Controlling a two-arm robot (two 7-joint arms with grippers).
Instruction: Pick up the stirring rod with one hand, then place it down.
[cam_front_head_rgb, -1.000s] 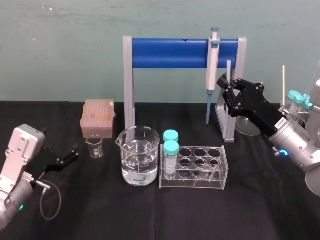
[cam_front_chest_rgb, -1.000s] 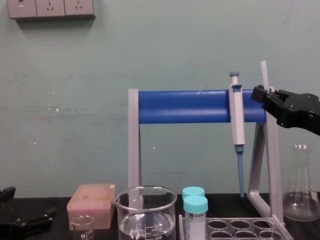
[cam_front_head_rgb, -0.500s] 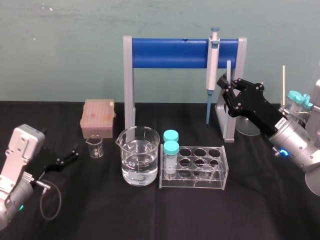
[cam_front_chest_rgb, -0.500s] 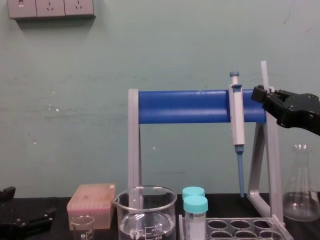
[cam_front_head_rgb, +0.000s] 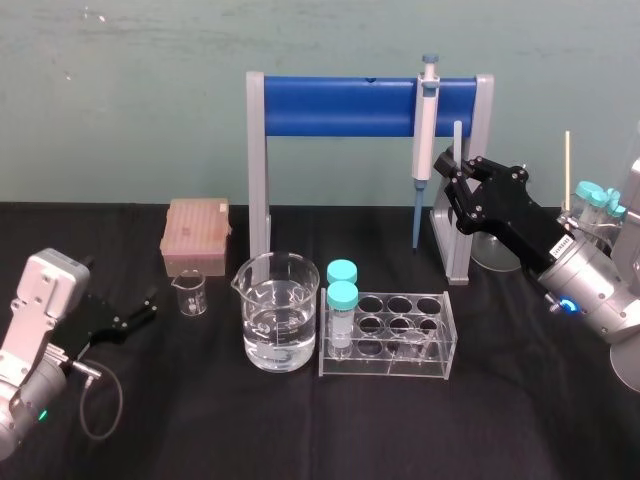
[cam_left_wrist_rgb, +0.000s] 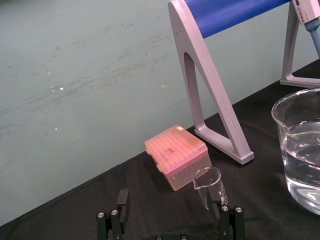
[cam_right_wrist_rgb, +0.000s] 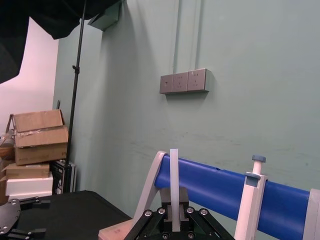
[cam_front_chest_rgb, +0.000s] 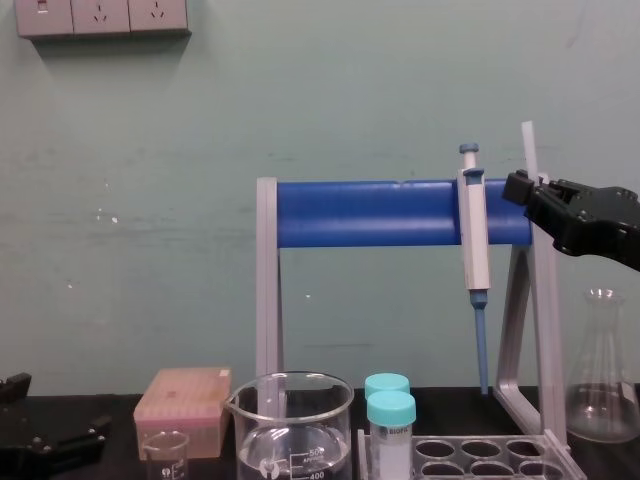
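Observation:
The stirring rod is a thin whitish stick standing upright beside the stand's right leg, held off the table. My right gripper is shut on it, with the rod's top sticking up above the fingers. In the right wrist view the rod rises straight between the two closed black fingers. The rod's lower part is hidden behind the gripper. My left gripper rests low at the left, open and holding nothing, its fingers apart in the left wrist view.
A grey stand with a blue bar carries a white-and-blue pipette. In front are a large beaker of water, a clear tube rack with two teal-capped vials, a small beaker and a pink tip box. A flask stands at the right.

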